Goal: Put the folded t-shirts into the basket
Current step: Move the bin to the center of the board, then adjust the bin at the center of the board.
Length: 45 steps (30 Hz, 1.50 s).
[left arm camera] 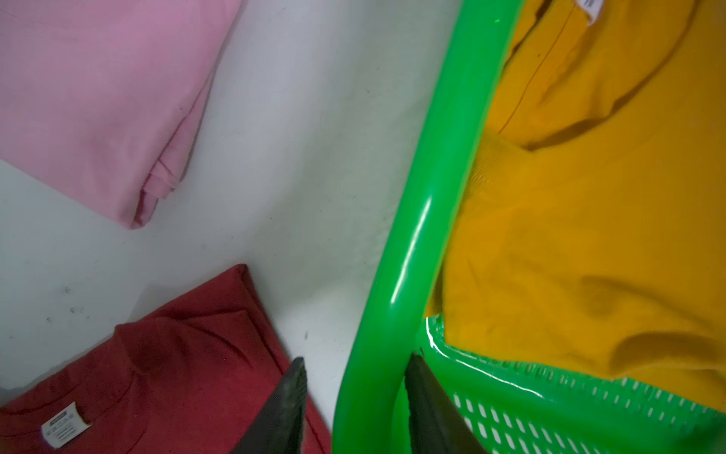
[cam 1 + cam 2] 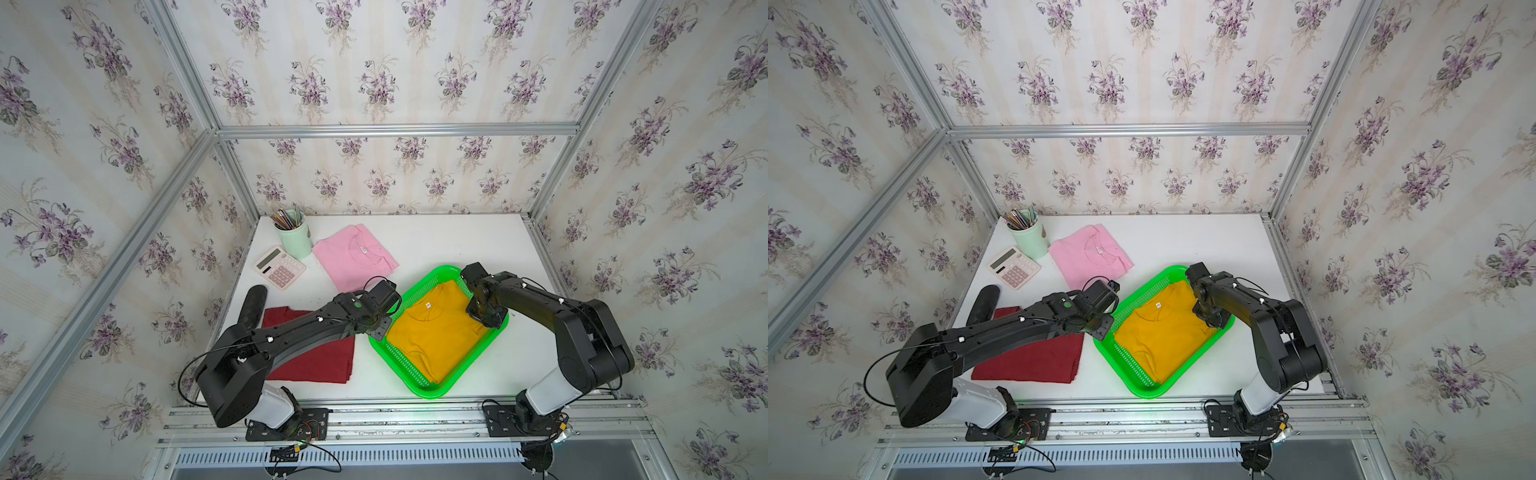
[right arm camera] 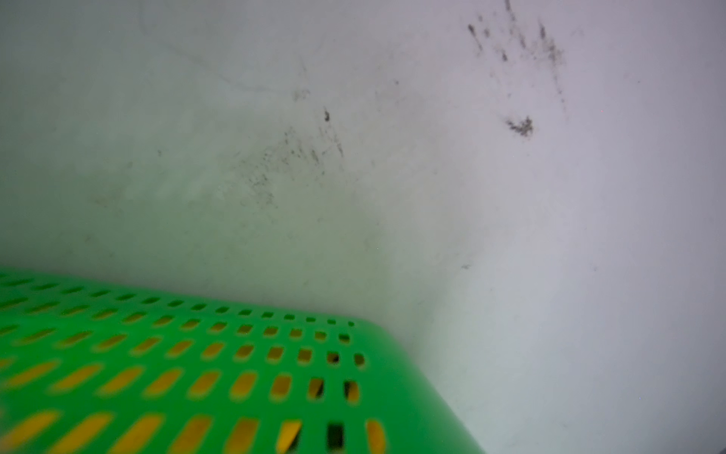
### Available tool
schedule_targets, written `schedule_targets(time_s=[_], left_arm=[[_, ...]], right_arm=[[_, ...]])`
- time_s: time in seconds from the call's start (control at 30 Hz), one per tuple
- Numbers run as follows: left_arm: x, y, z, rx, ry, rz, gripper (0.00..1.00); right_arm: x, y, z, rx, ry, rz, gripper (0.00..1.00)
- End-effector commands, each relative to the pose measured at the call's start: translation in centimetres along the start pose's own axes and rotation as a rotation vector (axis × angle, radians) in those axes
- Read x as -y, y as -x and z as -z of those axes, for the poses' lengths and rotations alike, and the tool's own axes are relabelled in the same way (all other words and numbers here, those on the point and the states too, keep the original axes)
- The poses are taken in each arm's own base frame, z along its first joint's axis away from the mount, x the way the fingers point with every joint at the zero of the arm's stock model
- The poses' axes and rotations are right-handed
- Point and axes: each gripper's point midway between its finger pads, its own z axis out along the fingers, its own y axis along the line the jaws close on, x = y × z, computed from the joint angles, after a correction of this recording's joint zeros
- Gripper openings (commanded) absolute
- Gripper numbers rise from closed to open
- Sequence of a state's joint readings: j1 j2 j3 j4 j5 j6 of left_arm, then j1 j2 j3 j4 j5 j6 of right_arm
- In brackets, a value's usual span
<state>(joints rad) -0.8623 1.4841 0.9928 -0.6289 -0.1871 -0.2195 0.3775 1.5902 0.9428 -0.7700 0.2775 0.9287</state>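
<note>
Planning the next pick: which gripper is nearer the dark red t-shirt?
Left. The left gripper straddles the basket rim just beside the dark red t-shirt; the right gripper sits at the basket's opposite wall.

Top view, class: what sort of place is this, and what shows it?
Probably a robot test cell dressed up as a home desk: an aluminium frame lined with floral wallpaper, two robot arms bolted to a front rail, and a white table holding a calculator and pencil cup.

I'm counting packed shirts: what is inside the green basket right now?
Only the mustard yellow t-shirt shows inside the basket, neck label up. It covers most of the mesh bottom, so anything beneath is hidden; the right arm hides one corner.
</note>
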Motion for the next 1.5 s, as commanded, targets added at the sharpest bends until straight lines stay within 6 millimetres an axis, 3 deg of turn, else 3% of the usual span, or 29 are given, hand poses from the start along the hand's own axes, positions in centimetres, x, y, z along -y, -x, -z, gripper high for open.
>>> schedule_targets(time_s=[0.0, 0.2, 0.37, 0.4, 0.47, 0.6, 0.67, 0.87, 0.97, 1.03, 1.13, 1.47], left_arm=[[-1.5, 0.1, 0.4, 0.003, 0.081, -0.006, 0.44], [-2.1, 3.0, 2.1, 0.115, 0.11, -0.001, 0.45], [-2.3, 4.7, 4.0, 0.17, 0.111, 0.012, 0.46], [-2.3, 4.7, 4.2, 0.173, 0.109, 0.024, 0.46], [-2.5, 4.8, 5.9, 0.218, 0.09, 0.063, 0.47], [-3.2, 3.5, 7.6, 0.248, 0.063, 0.186, 0.47], [-3.4, 2.4, 8.1, 0.253, 0.043, 0.242, 0.47], [-4.9, -1.2, 8.8, 0.27, 0.049, 0.342, 0.52], [-6.4, -2.9, 9.2, 0.286, 0.098, 0.393, 0.68], [-7.0, -3.7, 9.3, 0.3, 0.111, 0.423, 0.84], [-7.6, -4.4, 9.7, 0.32, 0.118, 0.464, 0.86], [-8.2, -4.7, 9.1, 0.314, 0.13, 0.519, 0.87]], right_arm=[[0.3, 0.5, 2.0, 0.018, 0.016, -0.02, 0.23], [-1.6, 2.2, 6.4, 0.071, 0.163, -0.037, 0.27], [-3.6, 4.4, 8.5, 0.164, 0.242, 0.102, 0.35], [-3.7, 5.2, 8.8, 0.199, 0.227, 0.152, 0.4], [-4.4, 6.1, 9.1, 0.248, 0.221, 0.302, 0.65], [-5.4, 7.0, 9.2, 0.27, 0.188, 0.476, 0.8], [-5.8, 7.3, 8.6, 0.261, 0.18, 0.507, 0.8], [-7.6, 5.5, 4.5, 0.12, 0.24, 0.556, 0.79], [-7.5, 5.2, 3.7, 0.104, 0.235, 0.539, 0.76], [-7.4, 5.0, 3.8, 0.108, 0.246, 0.517, 0.71], [-6.0, 5.8, 3.5, 0.138, 0.218, 0.44, 0.62], [-1.3, 6.8, 1.0, 0.057, 0.216, 0.187, 0.55]])
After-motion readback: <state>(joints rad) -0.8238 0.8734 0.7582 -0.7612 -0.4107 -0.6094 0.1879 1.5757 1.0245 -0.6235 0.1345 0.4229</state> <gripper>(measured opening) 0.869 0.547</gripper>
